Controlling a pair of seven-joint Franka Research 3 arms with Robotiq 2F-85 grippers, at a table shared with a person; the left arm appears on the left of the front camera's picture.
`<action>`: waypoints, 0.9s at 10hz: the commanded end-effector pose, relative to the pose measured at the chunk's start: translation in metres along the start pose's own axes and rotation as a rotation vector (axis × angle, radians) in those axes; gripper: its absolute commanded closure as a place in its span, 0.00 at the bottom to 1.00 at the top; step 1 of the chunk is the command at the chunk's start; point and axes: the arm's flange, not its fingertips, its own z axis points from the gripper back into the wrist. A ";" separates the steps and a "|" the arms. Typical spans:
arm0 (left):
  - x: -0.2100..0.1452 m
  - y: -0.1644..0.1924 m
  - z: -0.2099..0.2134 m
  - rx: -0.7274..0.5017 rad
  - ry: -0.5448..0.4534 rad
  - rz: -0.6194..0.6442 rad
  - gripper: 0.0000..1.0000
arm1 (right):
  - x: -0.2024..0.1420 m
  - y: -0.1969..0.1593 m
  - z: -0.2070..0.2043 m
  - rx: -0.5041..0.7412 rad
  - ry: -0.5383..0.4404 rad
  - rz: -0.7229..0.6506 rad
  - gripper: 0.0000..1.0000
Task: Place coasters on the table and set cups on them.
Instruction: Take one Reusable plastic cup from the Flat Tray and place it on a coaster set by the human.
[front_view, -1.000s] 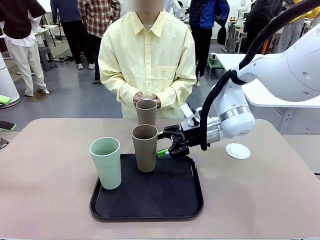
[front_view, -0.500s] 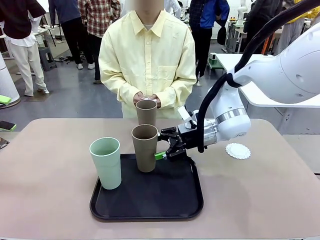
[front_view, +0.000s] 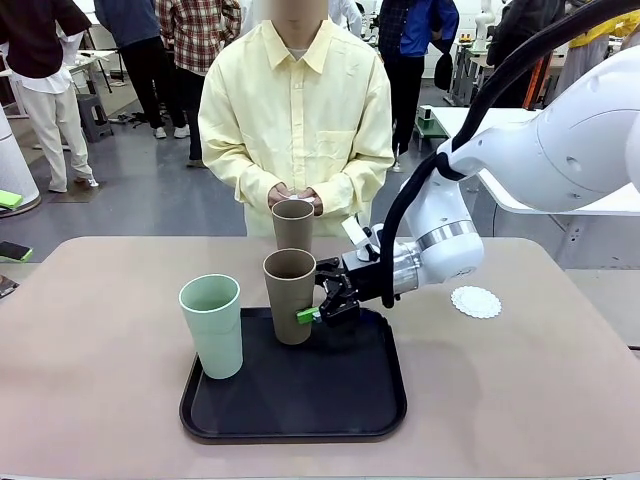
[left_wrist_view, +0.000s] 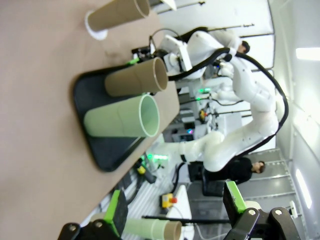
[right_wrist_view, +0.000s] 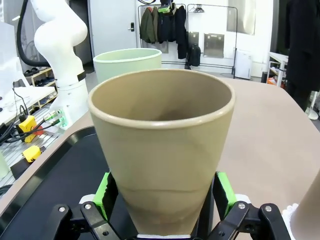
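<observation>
A taupe cup (front_view: 291, 295) and a mint green cup (front_view: 212, 325) stand on the black tray (front_view: 300, 410). My right gripper (front_view: 312, 305) reaches in from the right, open, with its green pads on either side of the taupe cup (right_wrist_view: 162, 145) low down. Whether the pads (right_wrist_view: 103, 194) touch it I cannot tell. A second taupe cup (front_view: 293, 225) stands at the far edge on a white coaster (left_wrist_view: 96, 31), just in front of the person's hands (front_view: 295, 195). Another coaster (front_view: 476, 301) lies bare on the table to the right. My left gripper (left_wrist_view: 174, 205) hangs open and holds nothing, well off from the tray.
The tray (left_wrist_view: 100, 150) sits in the middle of the beige table (front_view: 100, 400). The person stands at the far side. A white table (front_view: 530, 190) is behind the right arm. Bare tabletop lies left and right of the tray.
My right gripper has slid left along the tray's far edge until its fingers straddle the taupe cup. The cups and coasters have not moved.
</observation>
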 end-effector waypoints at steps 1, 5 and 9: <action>0.000 -0.001 0.001 -0.010 -0.004 -0.014 0.00 | -0.002 -0.010 -0.012 0.047 0.004 -0.003 0.00; 0.000 -0.001 0.001 -0.010 -0.004 -0.014 0.00 | -0.003 -0.013 -0.020 0.080 -0.009 0.000 0.33; 0.000 -0.001 0.001 -0.010 -0.004 -0.014 0.00 | -0.004 -0.011 -0.018 0.053 -0.001 -0.004 1.00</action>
